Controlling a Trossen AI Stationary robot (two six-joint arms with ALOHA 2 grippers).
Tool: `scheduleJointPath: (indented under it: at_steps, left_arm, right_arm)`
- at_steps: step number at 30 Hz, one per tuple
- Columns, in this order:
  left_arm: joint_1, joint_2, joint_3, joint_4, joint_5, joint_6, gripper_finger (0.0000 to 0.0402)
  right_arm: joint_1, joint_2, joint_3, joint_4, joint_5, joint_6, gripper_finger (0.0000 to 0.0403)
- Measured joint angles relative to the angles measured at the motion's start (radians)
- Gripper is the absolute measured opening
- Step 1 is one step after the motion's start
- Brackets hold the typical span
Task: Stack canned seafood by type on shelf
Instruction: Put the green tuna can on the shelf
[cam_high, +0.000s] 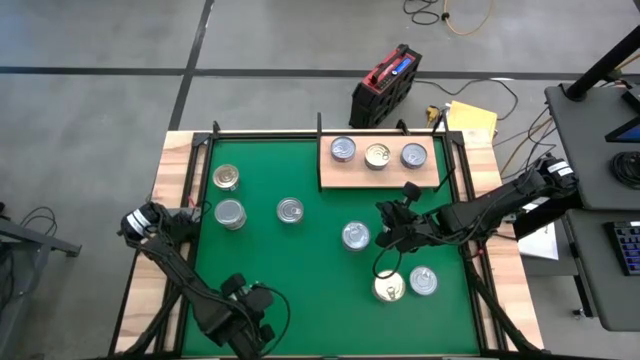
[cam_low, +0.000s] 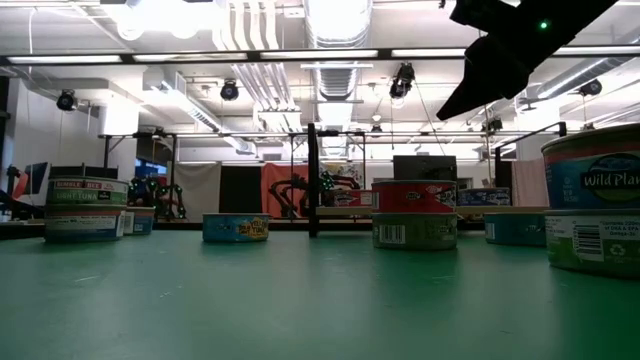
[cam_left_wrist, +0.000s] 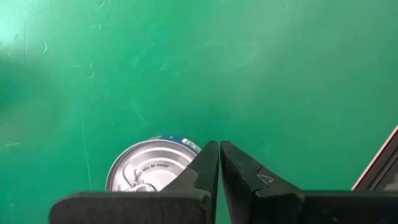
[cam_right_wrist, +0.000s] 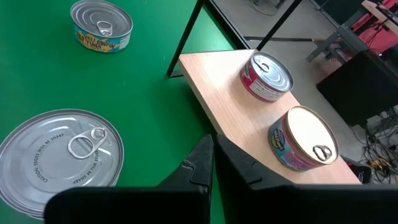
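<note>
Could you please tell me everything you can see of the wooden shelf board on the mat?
The shelf is a flat rectangular board of pale, light-brown wood with a smooth top, lying flat at the far edge of the green mat, right of centre. Three cans stand on it in a row along its far side, none stacked; its near strip is bare. The right gripper hovers just off its near edge, touching nothing.
</note>
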Motion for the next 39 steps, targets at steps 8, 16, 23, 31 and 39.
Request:
scheduleJointPath:
  at_steps: [8,16,23,31,39]
  left_arm:
    - [0.000,0.000,0.000,0.000,0.008,0.000,0.0001]
    - [0.003,0.000,0.000,-0.008,0.021,0.067,0.0002]
    - [0.031,-0.004,-0.002,-0.125,0.021,0.214,0.0001]
    - [0.110,-0.084,-0.054,-0.129,-0.068,0.407,0.0000]
    - [0.254,-0.340,-0.369,0.153,-0.049,0.589,0.0000]
  right_arm:
    - [0.000,0.000,0.000,0.000,0.000,-0.002,0.0009]
    - [0.000,0.000,0.000,0.001,0.000,-0.001,0.0009]
    - [0.000,0.000,0.001,0.001,0.000,0.003,0.0009]
    - [0.000,0.000,0.036,0.001,-0.022,-0.028,0.0009]
    - [-0.020,0.000,0.052,0.002,-0.020,-0.151,0.0009]
